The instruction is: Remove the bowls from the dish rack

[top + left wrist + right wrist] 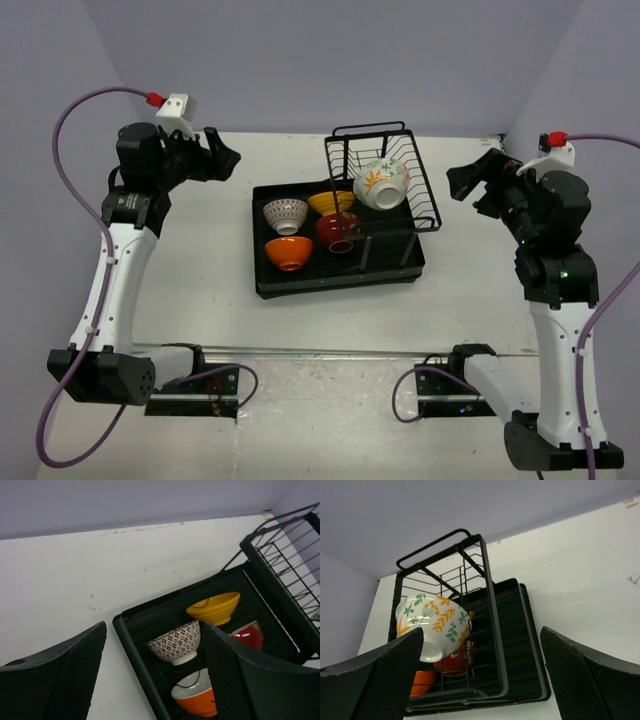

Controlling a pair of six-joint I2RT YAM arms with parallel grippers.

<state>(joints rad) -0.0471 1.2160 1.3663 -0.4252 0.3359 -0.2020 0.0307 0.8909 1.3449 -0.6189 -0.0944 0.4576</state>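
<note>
Left tool (225,159) and right tool (463,182), fingers apart, flank the racked bowls (288,252).

The left arm (118,275) and right arm (560,370) had long white links, black joints and black bases (100,375). Purple cables (72,115) with red plugs (154,98) led to small white cameras (178,110). The left gripper (154,625) had black, mesh-textured fingers (60,680). A green light (562,272) glowed on the right arm.
</note>
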